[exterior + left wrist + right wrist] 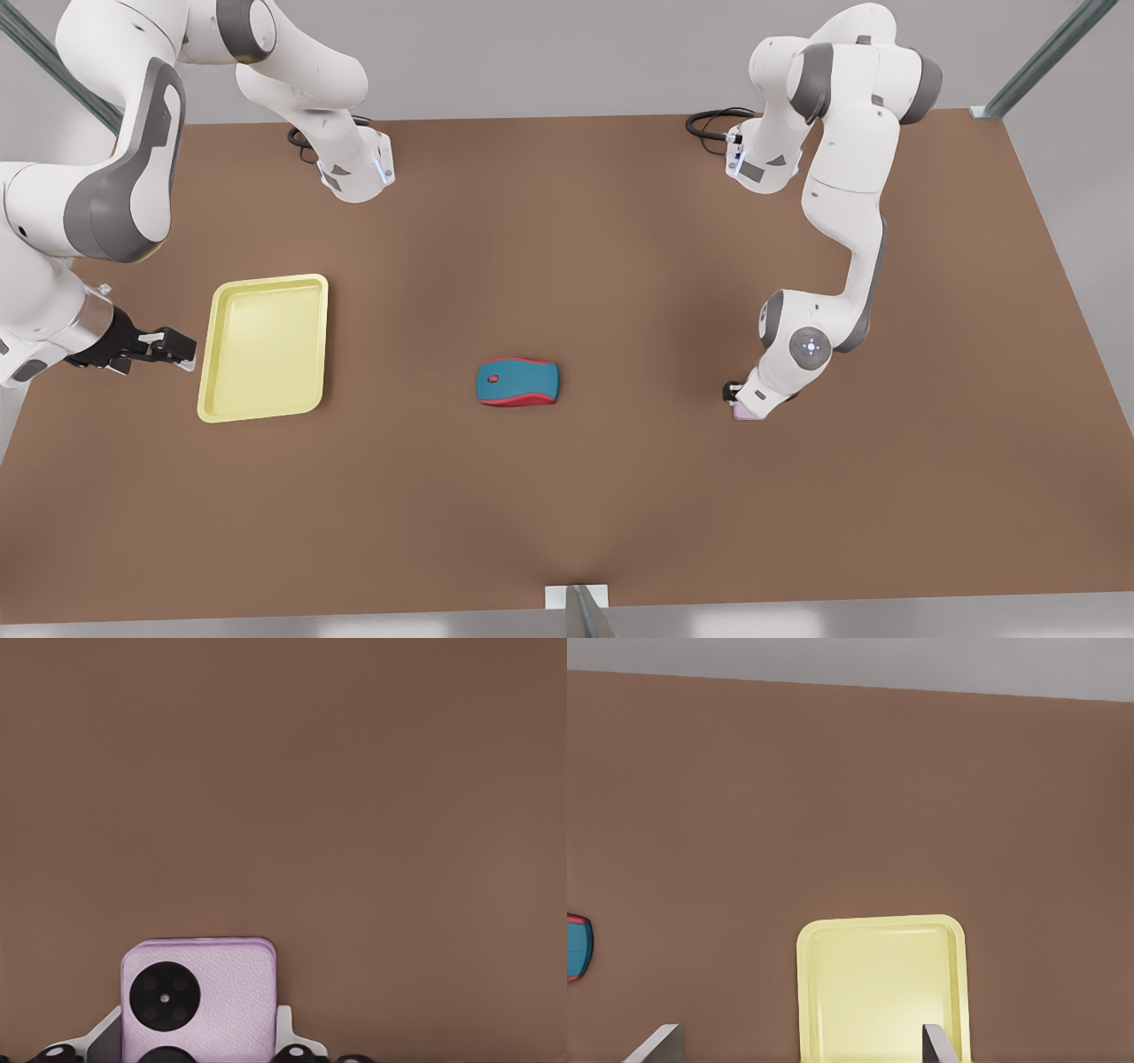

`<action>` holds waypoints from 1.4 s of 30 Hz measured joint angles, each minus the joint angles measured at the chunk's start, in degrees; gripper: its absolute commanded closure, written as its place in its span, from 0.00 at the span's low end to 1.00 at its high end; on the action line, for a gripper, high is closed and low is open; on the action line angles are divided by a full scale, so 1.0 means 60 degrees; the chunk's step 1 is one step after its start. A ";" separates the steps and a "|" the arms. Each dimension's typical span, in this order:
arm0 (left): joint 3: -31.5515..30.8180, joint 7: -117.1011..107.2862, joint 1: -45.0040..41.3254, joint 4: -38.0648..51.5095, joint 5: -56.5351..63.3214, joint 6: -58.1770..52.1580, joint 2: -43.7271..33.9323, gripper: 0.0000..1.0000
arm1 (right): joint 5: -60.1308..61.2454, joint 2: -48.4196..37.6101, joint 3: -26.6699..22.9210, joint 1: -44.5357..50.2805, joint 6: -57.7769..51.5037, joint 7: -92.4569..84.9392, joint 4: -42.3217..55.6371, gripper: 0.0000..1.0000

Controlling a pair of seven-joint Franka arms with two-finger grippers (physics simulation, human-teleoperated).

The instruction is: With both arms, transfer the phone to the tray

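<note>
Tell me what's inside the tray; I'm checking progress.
Nothing lies in the tray. The phone sits between the left tool's fingers; the right tool waits beside the tray.

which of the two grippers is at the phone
The left gripper, on the front view's right, with the pink phone between its fingers. The right gripper waits open beside the yellow tray, holding nothing.

Tray [263, 347] on table [567, 496] at front view's left; computer mouse [518, 382] mid-table; phone [749, 413] far right, w/ left gripper [742, 400] over it; right gripper [173, 347] just left of tray.
</note>
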 measured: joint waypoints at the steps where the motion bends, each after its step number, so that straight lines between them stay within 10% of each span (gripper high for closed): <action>1: 0.0000 0.0034 0.0003 0.0001 0.0003 0.0000 0.0009 0.18 | -0.0001 0.0000 0.0000 0.0000 0.0000 -0.0001 0.0000 0.00; 16: 0.0002 0.0280 -0.0264 0.0505 0.0039 -0.0287 -0.0062 0.22 | 0.0004 0.0011 0.0000 0.0015 0.0000 -0.0011 0.0000 0.00; 31: -0.0140 -0.2219 -0.5039 0.7353 -0.0088 -0.3750 0.2081 0.21 | 0.0004 0.0015 0.0000 0.0015 0.0000 -0.0016 0.0000 0.00; 42: -0.0459 -0.4051 -0.6541 1.0674 -0.0029 -0.2840 0.5131 0.21 | 0.0004 0.0041 0.0000 0.0029 0.0011 -0.0017 0.0000 0.00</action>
